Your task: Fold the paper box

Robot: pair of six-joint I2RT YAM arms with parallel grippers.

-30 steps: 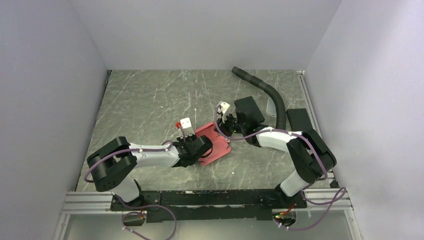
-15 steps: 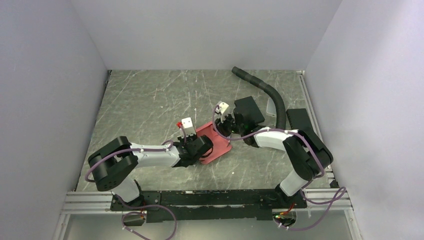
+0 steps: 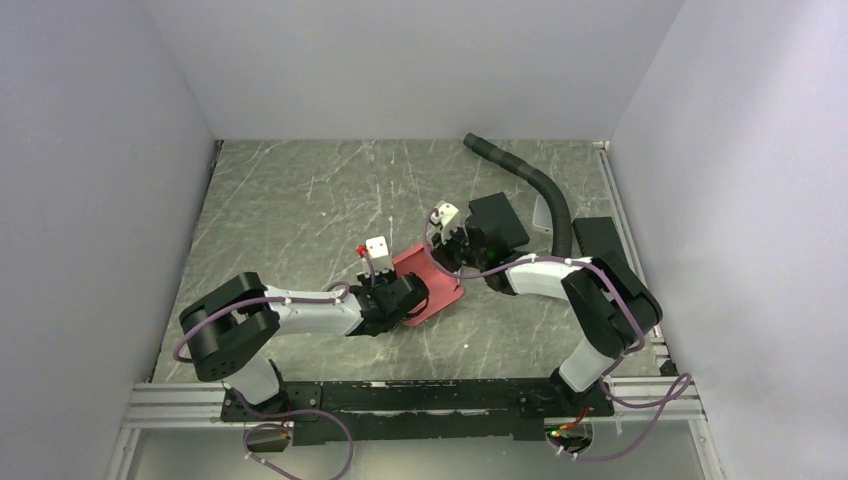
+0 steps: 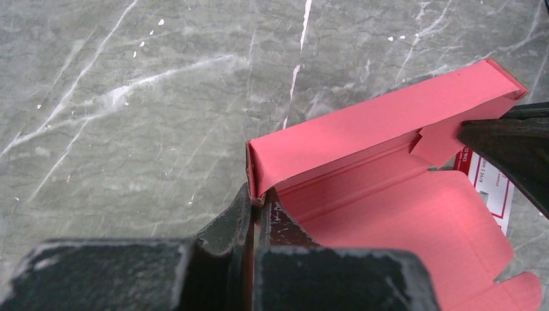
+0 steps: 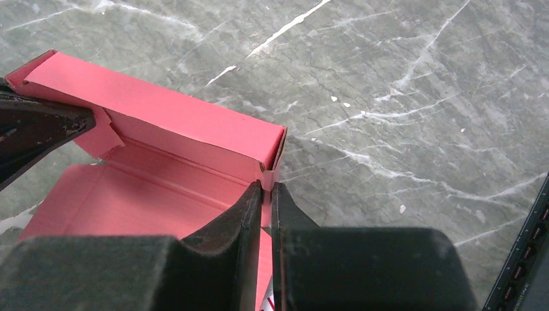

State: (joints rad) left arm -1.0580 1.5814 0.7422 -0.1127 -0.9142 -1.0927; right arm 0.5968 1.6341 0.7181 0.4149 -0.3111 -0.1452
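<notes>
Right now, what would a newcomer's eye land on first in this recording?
The red-pink paper box sits in the middle of the table, one long wall raised. Both grippers pinch that wall, the left gripper at one end corner and the right gripper at the other.

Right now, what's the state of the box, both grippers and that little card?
paper box: partly folded, one long wall raised, base flat on the table.
left gripper: shut on one end of the raised wall.
right gripper: shut on the wall's other end.
card: flat on the table at the box's edge.
</notes>
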